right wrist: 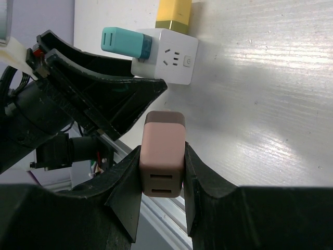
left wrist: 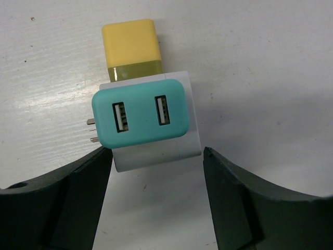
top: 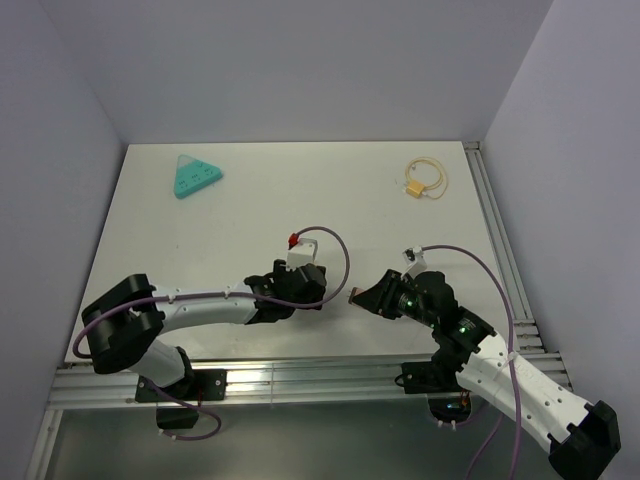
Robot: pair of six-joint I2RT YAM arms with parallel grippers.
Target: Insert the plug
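A white cube socket (left wrist: 156,153) lies on the table with a teal two-port USB plug (left wrist: 140,119) in its upper face and a yellow plug (left wrist: 132,49) in its far side. My left gripper (left wrist: 156,172) is open, its fingers (left wrist: 86,192) straddling the cube's near edge. The cube also shows in the right wrist view (right wrist: 165,62), with the teal plug (right wrist: 122,41) and the yellow plug (right wrist: 174,13). My right gripper (right wrist: 162,151) is shut on a pink plug (right wrist: 162,156), held just short of the cube's free socket face. In the top view the left gripper (top: 305,285) hides the cube; the pink plug (top: 357,296) is to its right.
A teal triangular block (top: 195,177) lies at the far left of the table. A coiled cream cable with a yellow end (top: 425,180) lies at the far right. A metal rail (top: 300,375) runs along the table's near edge. Grey walls enclose the table.
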